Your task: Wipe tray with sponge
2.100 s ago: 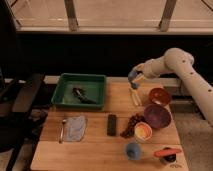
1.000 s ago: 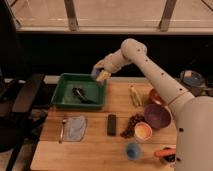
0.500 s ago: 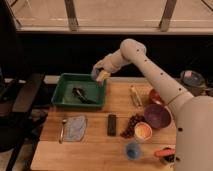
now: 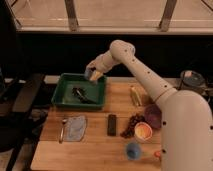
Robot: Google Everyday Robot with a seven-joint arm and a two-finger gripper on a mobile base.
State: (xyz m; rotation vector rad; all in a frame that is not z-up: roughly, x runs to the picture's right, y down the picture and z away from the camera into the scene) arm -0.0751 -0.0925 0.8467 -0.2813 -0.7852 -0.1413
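A single camera (the only view) looks from above the near edge of the worktop point(image 4: 95, 150), tilted down, facing the dark window wall; far enough back to show the whole worktop; the arm reaches in from lower right, its gripper point(image 4: 94, 75) over the tray's point(image 4: 59, 92) far right corner.

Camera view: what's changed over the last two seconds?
The hand, shut on the sponge, swung left in view from above the right side of the table to the far right corner of the tray, then moved a little further left. No grasp or release. Dark items in the tray, cloth and bowls stayed put.
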